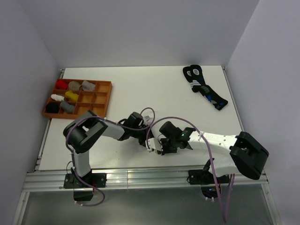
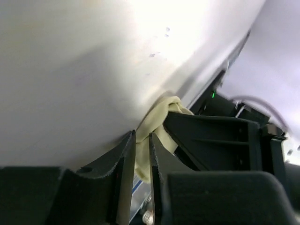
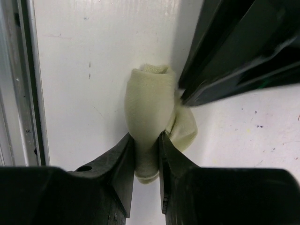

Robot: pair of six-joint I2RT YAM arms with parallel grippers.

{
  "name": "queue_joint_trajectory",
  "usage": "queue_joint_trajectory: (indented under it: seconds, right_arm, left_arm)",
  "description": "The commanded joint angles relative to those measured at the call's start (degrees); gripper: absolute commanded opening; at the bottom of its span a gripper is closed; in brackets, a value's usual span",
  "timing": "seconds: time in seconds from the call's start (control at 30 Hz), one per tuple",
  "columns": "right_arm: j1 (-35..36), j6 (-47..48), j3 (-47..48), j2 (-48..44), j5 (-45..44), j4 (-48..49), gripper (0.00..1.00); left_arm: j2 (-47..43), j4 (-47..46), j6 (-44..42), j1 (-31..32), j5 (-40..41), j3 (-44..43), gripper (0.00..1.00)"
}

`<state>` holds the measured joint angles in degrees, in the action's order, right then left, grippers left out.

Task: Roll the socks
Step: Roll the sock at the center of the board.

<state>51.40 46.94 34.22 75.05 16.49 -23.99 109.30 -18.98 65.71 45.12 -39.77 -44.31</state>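
Top external view: the left gripper (image 1: 144, 139) and the right gripper (image 1: 161, 146) meet nose to nose near the front edge of the white table (image 1: 140, 89), the left reaching in from the left and the right from the right. The short pale cream-yellow fabric sock (image 3: 149, 108) lies under their fingers and is all but hidden here. The orange compartment tray of small sock bundles (image 1: 104, 101) and the black socks with blue-and-white marks (image 1: 206, 89) lie well apart from the work. Left wrist view: the left jaws are slightly apart and opening, with the sock beyond their tips. From there the fabric runs away up and to the right to a twisted knob, which seems to touch the right gripper's black finger, though the glare makes contact uncertain. Right wrist view: the right jaws pinch the near end of the same sock. Its long axis runs straight ahead in line with the fingers, a rolled end lies farthest from them, and a loose lobe bulges to the right. The left gripper's finger sits against that far end, and the metal table rail (image 3: 26, 79) runs parallel at the left. Neither arm is nearer, since both are at the sock. The taupe sock with the striped cuff appears in no view.
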Motion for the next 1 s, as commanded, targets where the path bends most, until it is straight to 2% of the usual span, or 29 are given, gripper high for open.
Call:
queue_joint_trajectory:
  seconds: [0.0, 0.1, 0.33, 0.4, 0.47, 0.5, 0.57, 0.73, 0.83, 0.97]
  right_arm:
    - [-0.1, -2.8, -0.6, 2.9, -2.3, -2.3, 0.16]
    - [-0.2, -4.2, -0.3, 3.6, -2.7, -1.9, 0.15]
    - [-1.6, -7.6, 2.6, 6.4, -2.2, -2.0, 0.13]
    - [-2.5, -8.8, 3.8, 8.1, -1.4, -3.1, 0.13]
    - [-4.1, -9.0, 5.7, 9.1, 0.6, -4.7, 0.12]
    - [-4.6, -9.0, 6.3, 10.1, 1.3, -5.4, 0.12]
    - [-6.6, -8.8, 8.4, 11.2, 2.8, -7.3, 0.12]
    - [-10.7, -8.9, 14.6, 14.9, 7.2, -12.4, 0.12]
    - [-12.7, -9.5, 17.1, 16.7, 9.1, -14.4, 0.12]
    - [-13.8, -9.9, 18.4, 18.1, 10.5, -16.0, 0.11]
  left_arm:
    - [-6.4, 0.8, 3.4, -1.6, 11.6, 3.3, 0.24]
    - [-10.1, 1.0, 5.5, -1.8, 15.9, 5.4, 0.24]
    - [-27.8, 2.3, 8.7, 0.4, 29.5, 14.1, 0.24]
    - [-30.6, 2.2, 10.3, 4.3, 36.6, 15.9, 0.24]
    - [-33.1, 1.6, 12.4, 7.9, 39.8, 18.1, 0.23]
    - [-33.8, 0.7, 13.2, 11.7, 45.8, 19.0, 0.23]
    - [-33.5, -2.3, 16.4, 16.5, 49.8, 21.4, 0.22]
    - [-30.0, -11.7, 20.2, 22.7, 59.7, 24.8, 0.22]
    - [-25.8, -13.7, 20.0, 24.8, 61.4, 22.5, 0.22]
    - [-20.1, -22.8, 19.8, 25.3, 61.3, 21.3, 0.23]
